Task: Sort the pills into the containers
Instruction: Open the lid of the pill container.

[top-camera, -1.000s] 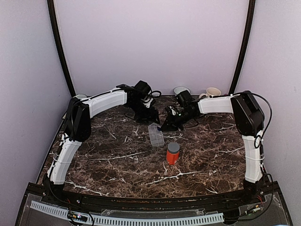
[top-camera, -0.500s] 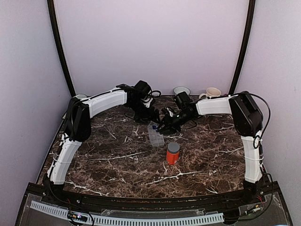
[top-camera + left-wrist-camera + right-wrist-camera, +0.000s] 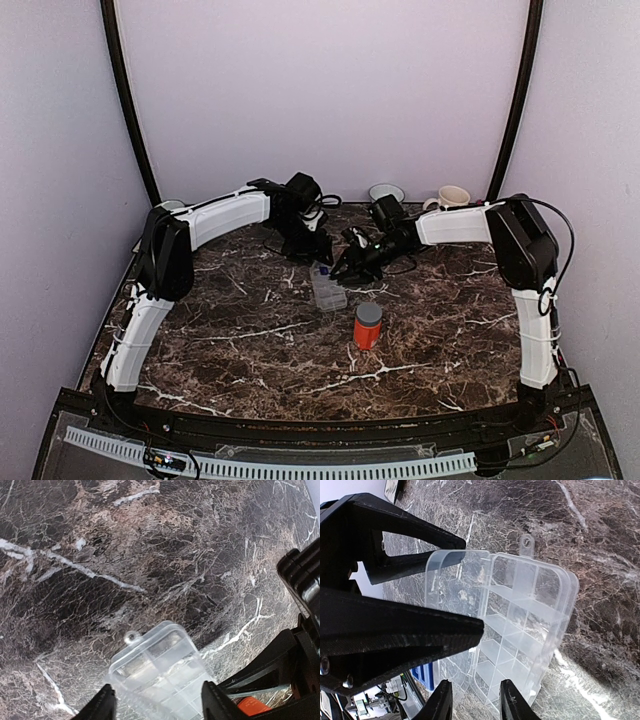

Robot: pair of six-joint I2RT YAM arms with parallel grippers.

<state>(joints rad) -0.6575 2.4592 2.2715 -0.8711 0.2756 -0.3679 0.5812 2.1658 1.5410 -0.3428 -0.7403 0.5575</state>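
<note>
The clear compartment box [image 3: 328,288] lies on the marble table near the middle. In the right wrist view its tray [image 3: 527,622] shows empty compartments and its transparent lid [image 3: 451,587] stands raised. My left gripper [image 3: 318,252] is open over the box's far end; in its wrist view its fingertips [image 3: 106,702] stand on either side of the box [image 3: 160,672], and I cannot tell whether they touch it. My right gripper [image 3: 346,268] is open beside the box, its tips [image 3: 476,702] near the tray's near edge. No pills show.
An orange bottle with a grey cap [image 3: 368,326] stands in front of the box. A pale bowl [image 3: 385,191] and a cup [image 3: 453,196] sit at the back right. A blue object [image 3: 425,674] shows behind the lid. Both arms crowd the box.
My right gripper has moved slightly left, closer to the box and the left gripper. The left arm has barely moved. The box has shifted slightly.
</note>
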